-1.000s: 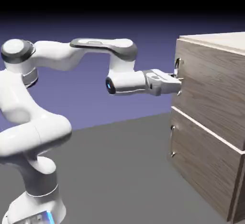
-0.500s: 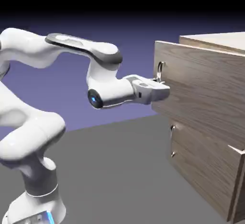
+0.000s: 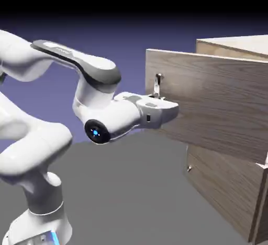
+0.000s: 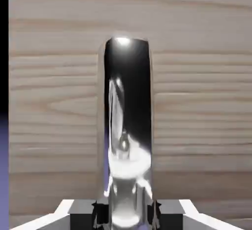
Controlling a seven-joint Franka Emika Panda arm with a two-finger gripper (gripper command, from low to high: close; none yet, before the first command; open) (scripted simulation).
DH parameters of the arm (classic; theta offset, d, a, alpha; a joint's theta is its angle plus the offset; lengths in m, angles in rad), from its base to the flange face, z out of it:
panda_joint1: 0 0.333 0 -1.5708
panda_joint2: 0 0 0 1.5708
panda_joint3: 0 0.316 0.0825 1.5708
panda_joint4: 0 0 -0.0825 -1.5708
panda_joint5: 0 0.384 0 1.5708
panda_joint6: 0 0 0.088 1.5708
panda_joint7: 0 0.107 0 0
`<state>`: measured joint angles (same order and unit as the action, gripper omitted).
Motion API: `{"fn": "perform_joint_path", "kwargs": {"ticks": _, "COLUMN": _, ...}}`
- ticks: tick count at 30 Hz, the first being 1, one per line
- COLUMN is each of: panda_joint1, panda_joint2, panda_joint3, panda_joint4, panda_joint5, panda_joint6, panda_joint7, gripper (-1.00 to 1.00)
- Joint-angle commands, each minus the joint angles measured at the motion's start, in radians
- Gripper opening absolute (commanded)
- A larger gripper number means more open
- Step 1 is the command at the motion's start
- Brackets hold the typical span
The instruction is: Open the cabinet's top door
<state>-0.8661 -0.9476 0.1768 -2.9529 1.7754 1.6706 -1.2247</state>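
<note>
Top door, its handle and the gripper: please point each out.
top door (image 3: 220, 102): exterior view, on its bare wood-grain face.
handle (image 4: 129, 101): hand view, on the shiny metal bar's middle.
gripper (image 3: 168, 108): exterior view, at the tip, below the handle.

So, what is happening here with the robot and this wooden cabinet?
The white robot arm is opening the top door of the cabinet. Its end effector is shut on the door's curved metal handle, which fills the middle of the hand view. The door is already partly open: its handle edge stands well out from the cabinet front, toward the arm. The lower panel is closed.
</note>
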Motion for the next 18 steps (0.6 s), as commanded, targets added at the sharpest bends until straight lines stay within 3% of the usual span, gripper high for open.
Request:
{"fn": "perform_joint_path", "kwargs": {"ticks": 1, "panda_joint1": -0.013, "panda_joint2": 0.019, "panda_joint3": -0.030, "panda_joint4": 0.008, "panda_joint5": -0.042, "panda_joint6": -0.034, "panda_joint7": -0.009, "gripper": -1.00}}
{"fn": "perform_joint_path", "kwargs": {"ticks": 8, "panda_joint1": -0.084, "panda_joint2": 0.220, "panda_joint3": -0.225, "panda_joint4": 0.129, "panda_joint5": -0.347, "panda_joint6": -0.278, "panda_joint7": -0.097, "gripper": -1.00}}
{"fn": "perform_joint_path", "kwargs": {"ticks": 18, "panda_joint1": -0.097, "panda_joint2": 0.583, "panda_joint3": -0.402, "panda_joint4": 0.436, "panda_joint5": -0.665, "panda_joint6": -0.592, "panda_joint7": -0.240, "gripper": -1.00}}
